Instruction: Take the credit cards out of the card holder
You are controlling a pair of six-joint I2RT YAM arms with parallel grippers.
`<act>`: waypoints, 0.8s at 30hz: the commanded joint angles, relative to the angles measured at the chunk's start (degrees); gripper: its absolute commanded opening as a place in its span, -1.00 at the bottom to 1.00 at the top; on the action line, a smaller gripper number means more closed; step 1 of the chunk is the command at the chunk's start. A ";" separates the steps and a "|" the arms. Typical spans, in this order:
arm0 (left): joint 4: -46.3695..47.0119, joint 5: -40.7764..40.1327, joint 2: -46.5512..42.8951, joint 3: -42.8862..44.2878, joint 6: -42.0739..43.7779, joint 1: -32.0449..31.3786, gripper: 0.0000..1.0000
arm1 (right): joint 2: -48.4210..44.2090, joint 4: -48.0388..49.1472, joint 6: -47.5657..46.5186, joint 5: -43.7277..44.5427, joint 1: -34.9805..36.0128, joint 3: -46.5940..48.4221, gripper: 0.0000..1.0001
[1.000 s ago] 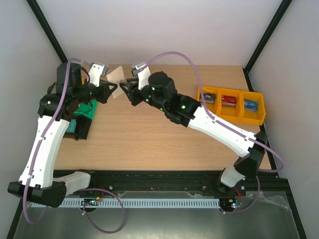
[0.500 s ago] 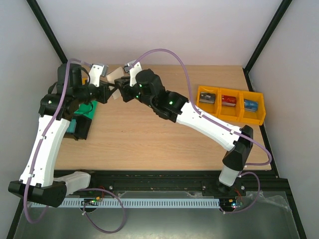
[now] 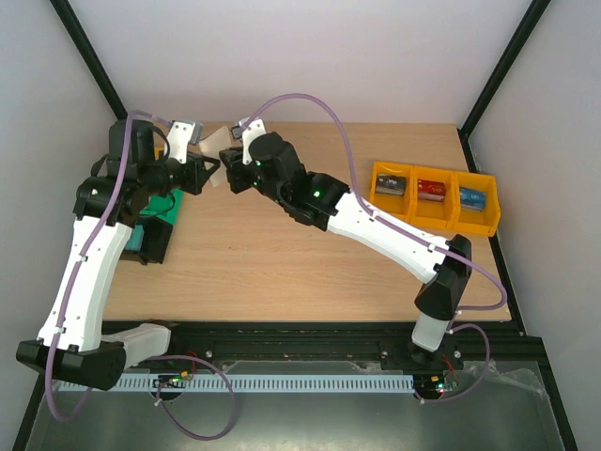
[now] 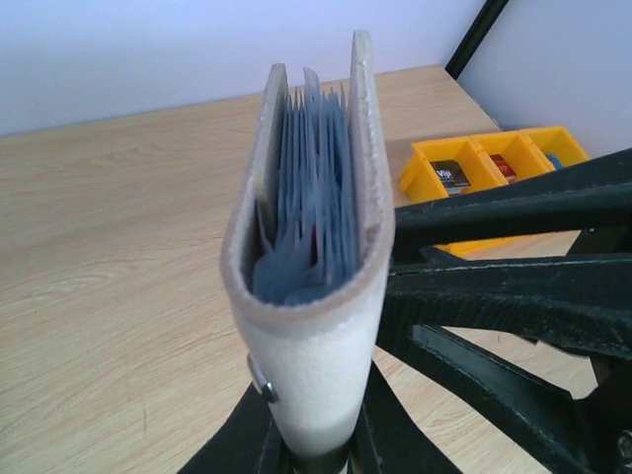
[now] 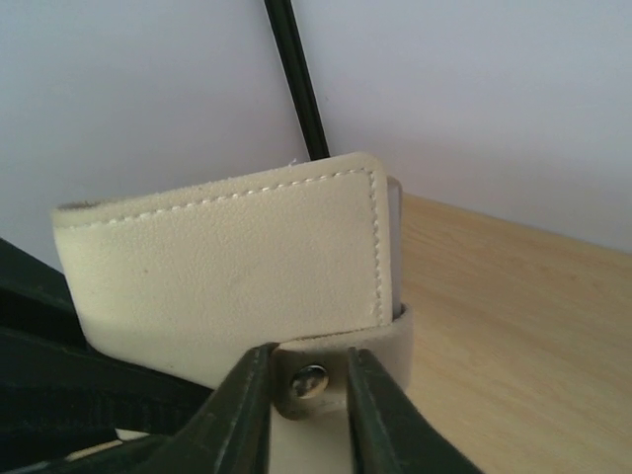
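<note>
My left gripper (image 3: 201,171) is shut on the card holder (image 3: 208,143) and holds it on edge above the table's back left. In the left wrist view the card holder (image 4: 316,296) is pale beige outside. It gapes slightly, with blue-grey pockets (image 4: 311,188) inside. No credit card shows clearly. My right gripper (image 3: 228,165) is at the holder's other side. In the right wrist view its fingers (image 5: 242,405) pinch the snap tab (image 5: 308,380) on either side of its metal stud. My right gripper's black fingers (image 4: 513,281) also show in the left wrist view.
Yellow bins (image 3: 435,195) with small items stand at the table's right and also show in the left wrist view (image 4: 464,173). A green and black object (image 3: 155,221) lies at the left edge under my left arm. Black frame posts stand at the back corners.
My right arm has reached leftward, and its gripper has come up against the card holder and onto the snap tab. My left arm and the holder have stayed in place.
</note>
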 commanded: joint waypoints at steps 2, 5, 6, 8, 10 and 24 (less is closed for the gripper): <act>1.37 5.55 -1.39 0.33 0.67 -0.57 -0.95 | 3.65 -6.62 -0.16 6.53 -0.26 2.49 -0.84; 1.21 6.09 -1.52 0.33 0.85 -0.53 -0.95 | 4.80 -9.36 -0.25 8.97 -0.43 4.03 -0.97; 1.07 6.36 -1.60 0.41 1.00 -0.57 -0.95 | 4.76 -9.86 -0.17 10.02 -0.65 3.82 -0.97; 0.74 6.75 -1.83 0.54 1.62 -0.48 -0.95 | 3.21 -10.33 0.34 11.82 -2.20 2.00 -0.97; 0.03 7.45 -2.23 0.54 2.75 -0.25 -0.95 | 0.66 -9.99 1.40 10.70 -5.32 -1.04 -0.97; -7.85 14.77 -4.11 -1.18 15.82 0.13 -0.95 | -19.25 -5.71 -13.07 -20.27 -18.41 -18.53 -0.38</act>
